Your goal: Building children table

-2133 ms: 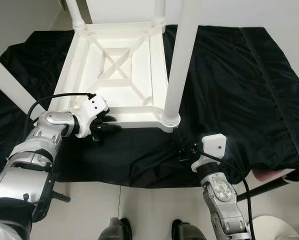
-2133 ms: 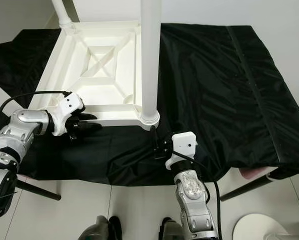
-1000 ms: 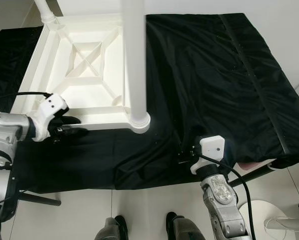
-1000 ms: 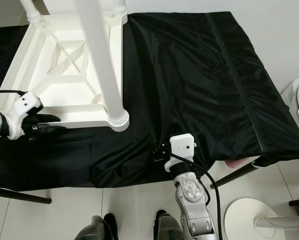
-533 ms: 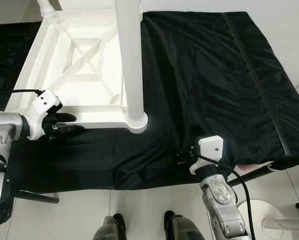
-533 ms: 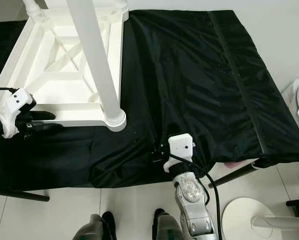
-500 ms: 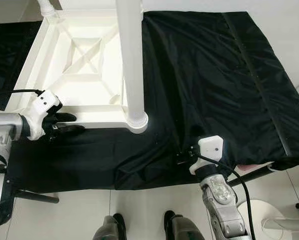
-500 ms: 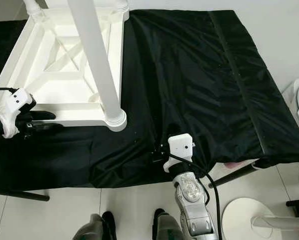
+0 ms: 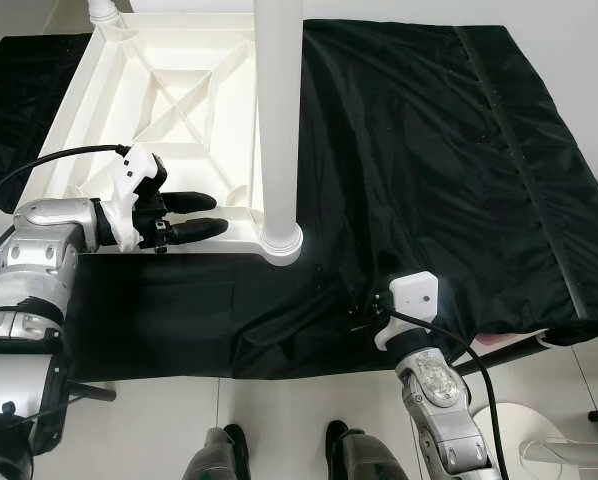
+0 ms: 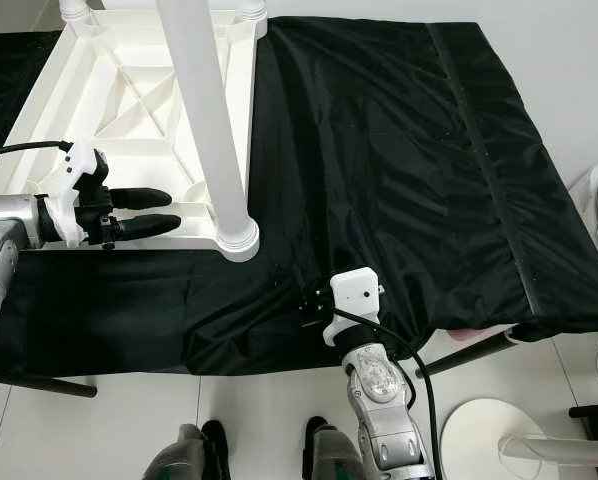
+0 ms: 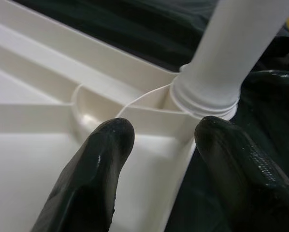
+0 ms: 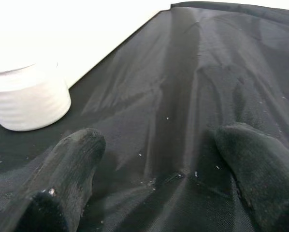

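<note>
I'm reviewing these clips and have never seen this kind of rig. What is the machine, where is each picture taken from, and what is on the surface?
This is a humanoid robot with two silver arms, each ending in two black fingers. The two wide pictures come from its head camera, looking down; the two close-ups come from cameras on its wrists.

A white children's table lies upside down on a black cloth, with one white leg standing up from its near corner.

The left gripper is open, its fingers either side of the table's near rim. The right gripper is open above the cloth, holding nothing.
</note>
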Motion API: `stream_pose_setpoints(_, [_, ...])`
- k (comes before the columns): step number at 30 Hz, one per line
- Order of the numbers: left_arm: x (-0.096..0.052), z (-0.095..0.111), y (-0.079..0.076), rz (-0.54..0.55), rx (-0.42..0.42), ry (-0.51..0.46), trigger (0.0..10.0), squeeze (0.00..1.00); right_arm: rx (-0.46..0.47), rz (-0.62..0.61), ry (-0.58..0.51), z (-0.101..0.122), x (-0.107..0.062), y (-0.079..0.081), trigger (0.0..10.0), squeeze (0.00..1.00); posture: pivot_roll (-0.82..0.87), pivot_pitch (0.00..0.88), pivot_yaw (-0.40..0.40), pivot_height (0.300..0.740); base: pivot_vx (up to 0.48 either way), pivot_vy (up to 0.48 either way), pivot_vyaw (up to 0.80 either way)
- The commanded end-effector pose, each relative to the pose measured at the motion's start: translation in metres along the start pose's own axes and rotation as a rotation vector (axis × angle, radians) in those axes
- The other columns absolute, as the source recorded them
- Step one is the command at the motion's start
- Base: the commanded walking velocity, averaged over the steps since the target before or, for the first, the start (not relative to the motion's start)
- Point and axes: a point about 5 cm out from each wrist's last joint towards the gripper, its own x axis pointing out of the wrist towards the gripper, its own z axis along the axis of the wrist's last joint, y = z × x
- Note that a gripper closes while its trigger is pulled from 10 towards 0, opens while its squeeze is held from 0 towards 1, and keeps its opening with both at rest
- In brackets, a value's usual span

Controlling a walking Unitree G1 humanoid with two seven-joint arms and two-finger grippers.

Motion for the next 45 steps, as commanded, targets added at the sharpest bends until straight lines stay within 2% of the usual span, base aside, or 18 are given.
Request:
stream_pose_setpoints(1, [0.004, -0.009, -0.006, -0.033, -0.013, 0.02, 10.0, 0.0, 0.017, 0.013, 0.021, -0.004, -0.001, 0.004, 10.0, 0.0, -0.11, 0.219, 0.037, 0.74, 0.0, 0.0, 0.0])
stream_pose_setpoints(4, [0.006, -0.017, -0.01, -0.025, -0.013, 0.043, 10.0, 0.0, 0.021, 0.013, 0.016, -0.002, 0.0, 0.002, 10.0, 0.0, -0.12, 0.22, 0.039, 0.74, 0.0, 0.0, 0.0])
stream_pose_setpoints(7, [-0.002, -0.033, -0.018, -0.011, -0.03, 0.108, 10.0, 0.0, 0.017, -0.004, 0.02, -0.004, -0.002, -0.003, 10.0, 0.0, -0.12, 0.217, 0.041, 0.74, 0.0, 0.0, 0.0])
stream_pose_setpoints(13, [-0.002, -0.038, -0.022, -0.004, -0.031, 0.119, 10.0, 0.0, 0.018, -0.002, 0.017, -0.003, 0.001, -0.002, 10.0, 0.0, -0.11, 0.217, 0.035, 0.74, 0.0, 0.0, 0.0])
stream_pose_setpoints(17, [-0.001, -0.038, -0.019, 0.035, -0.03, 0.118, 10.0, 0.0, 0.017, 0.0, 0.014, -0.003, 0.002, -0.002, 10.0, 0.0, -0.11, 0.218, 0.032, 0.74, 0.0, 0.0, 0.0])
stream_pose_setpoints(18, [-0.002, -0.039, -0.013, 0.09, -0.024, 0.124, 10.0, 0.0, 0.014, 0.002, 0.014, -0.003, 0.002, -0.002, 10.0, 0.0, -0.11, 0.219, 0.032, 0.74, 0.0, 0.0, 0.0])
stream_pose_setpoints(25, [-0.009, -0.044, -0.007, 0.196, -0.038, 0.141, 10.0, 0.0, 0.011, -0.001, 0.013, -0.003, 0.002, -0.004, 10.0, 0.0, -0.12, 0.218, 0.037, 0.74, 0.0, 0.0, 0.0])
stream_pose_setpoints(30, [-0.012, -0.047, -0.005, 0.227, -0.041, 0.151, 9.8, 0.0, 0.011, -0.005, 0.013, -0.003, 0.002, -0.004, 10.0, 0.0, -0.12, 0.216, 0.038, 0.74, 0.0, 0.0, 0.0])
stream_pose_setpoints(32, [-0.015, -0.049, -0.004, 0.252, -0.037, 0.17, 7.6, 0.0, 0.012, -0.007, 0.012, -0.003, 0.003, -0.003, 10.0, 0.0, -0.11, 0.215, 0.039, 0.74, 0.0, 0.0, 0.0])
stream_pose_setpoints(33, [-0.017, -0.05, -0.003, 0.256, -0.035, 0.181, 7.0, 0.0, 0.013, -0.007, 0.011, -0.003, 0.003, -0.003, 10.0, 0.0, -0.11, 0.214, 0.039, 0.74, 0.0, 0.0, 0.0])
stream_pose_setpoints(34, [-0.018, -0.051, -0.003, 0.258, -0.033, 0.187, 7.0, 0.0, 0.013, -0.007, 0.01, -0.003, 0.003, -0.003, 10.0, 0.0, -0.11, 0.215, 0.04, 0.74, 0.0, 0.0, 0.0])
stream_pose_setpoints(35, [-0.019, -0.052, -0.003, 0.259, -0.033, 0.193, 6.4, 0.0, 0.012, -0.007, 0.01, -0.003, 0.003, -0.003, 10.0, 0.0, -0.11, 0.214, 0.041, 0.74, 0.0, 0.0, 0.0])
stream_pose_setpoints(36, [-0.02, -0.053, -0.003, 0.26, -0.032, 0.197, 5.2, 0.0, 0.012, -0.007, 0.01, -0.003, 0.003, -0.003, 10.0, 0.0, -0.11, 0.214, 0.041, 0.74, 0.0, 0.0, 0.0])
stream_pose_setpoints(39, [-0.021, -0.054, -0.003, 0.263, -0.036, 0.199, 5.2, 0.0, 0.012, -0.007, 0.01, -0.003, 0.003, -0.003, 10.0, 0.0, -0.11, 0.214, 0.041, 0.74, 0.0, 0.0, 0.0])
stream_pose_setpoints(40, [-0.024, -0.055, -0.003, 0.268, -0.036, 0.208, 4.1, 0.0, 0.012, -0.006, 0.01, -0.003, 0.003, -0.003, 10.0, 0.0, -0.11, 0.213, 0.039, 0.74, 0.0, 0.0, 0.0])
stream_pose_setpoints(44, [-0.03, -0.059, -0.003, 0.291, -0.039, 0.23, 3.7, 0.0, 0.012, -0.005, 0.01, -0.003, 0.003, -0.003, 10.0, 0.0, -0.11, 0.211, 0.038, 0.74, 0.0, 0.0, 0.0])
stream_pose_setpoints(45, [-0.034, -0.062, -0.002, 0.307, -0.044, 0.239, 2.7, 0.0, 0.012, -0.006, 0.01, -0.004, 0.004, -0.003, 10.0, 0.0, -0.11, 0.21, 0.037, 0.74, 0.0, 0.0, 0.0])
